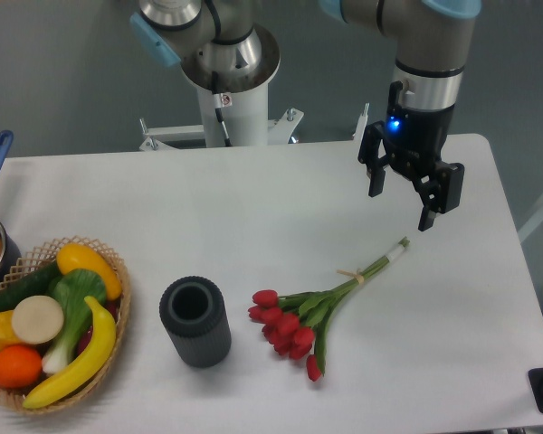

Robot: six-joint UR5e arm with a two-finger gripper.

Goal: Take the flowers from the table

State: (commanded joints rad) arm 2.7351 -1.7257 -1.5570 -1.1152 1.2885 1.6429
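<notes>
A big white table [253, 199] fills the view, with a grey wall behind it. The flowers [312, 312] lie flat near the front edge, right of the middle. The gripper [404, 206] hangs above the stem ends, fingers spread and holding nothing. A dark cup [195, 321] stands left of the flowers, and a fruit basket [118, 312] sits at the front left corner.

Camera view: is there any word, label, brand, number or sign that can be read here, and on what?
No text can be read.
A small red and white sticker sits on the robot's white pedestal, too small and blurred to read.
The hand shows a blue light but no lettering.
The flowers, the dark cylinder and the basket carry no markings.
</notes>
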